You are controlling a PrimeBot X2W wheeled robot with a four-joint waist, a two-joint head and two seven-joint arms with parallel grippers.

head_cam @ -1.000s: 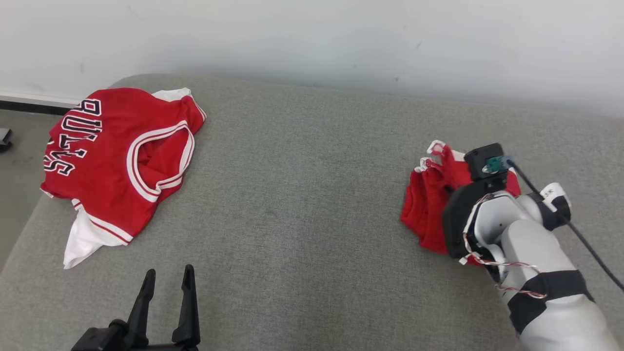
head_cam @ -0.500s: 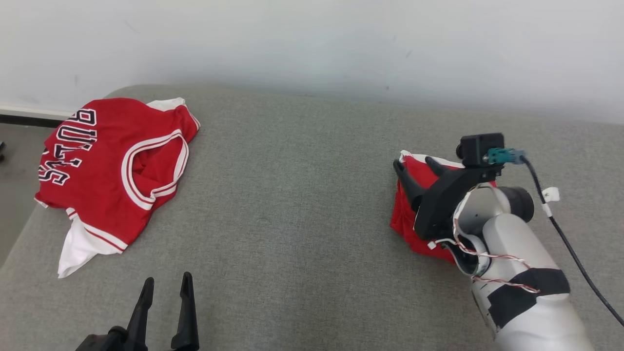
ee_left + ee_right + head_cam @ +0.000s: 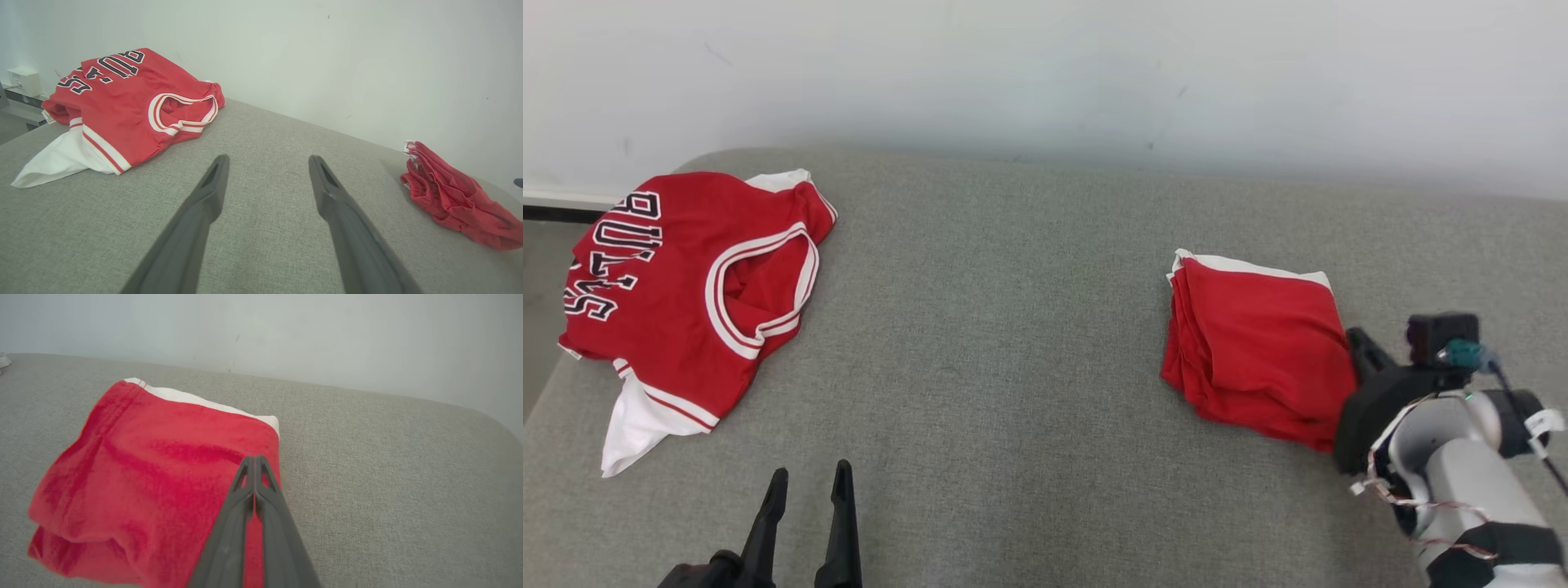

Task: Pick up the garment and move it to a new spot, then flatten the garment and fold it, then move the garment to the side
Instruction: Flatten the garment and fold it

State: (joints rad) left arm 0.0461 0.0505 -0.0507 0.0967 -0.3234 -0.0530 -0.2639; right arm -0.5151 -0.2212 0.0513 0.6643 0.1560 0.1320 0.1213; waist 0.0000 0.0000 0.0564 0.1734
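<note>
At the right end of the grey padded bench (image 3: pixel 1029 343), folded red garment (image 3: pixel 1254 343) seems placed aside; right gripper (image 3: pixel 254 458) closed, empty; left gripper (image 3: pixel 267 161) spread, empty; next, retreat without snagging

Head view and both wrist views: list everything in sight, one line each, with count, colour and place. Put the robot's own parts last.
folded garment: 1, red with a white edge, on the right part of the cushion
jersey: 1, red with white trim and dark lettering, crumpled at the far left corner
white fabric: 1 piece, sticking out at the jersey's near edge; cannot tell if separate
cushion: 1, grey, under everything
wall: 1, pale, behind the cushion
box: 1, white, by the wall past the jersey
left gripper: 1, dark, open, lower left, over bare cushion
right gripper: 1, dark, shut, at the folded garment's right edge
</note>
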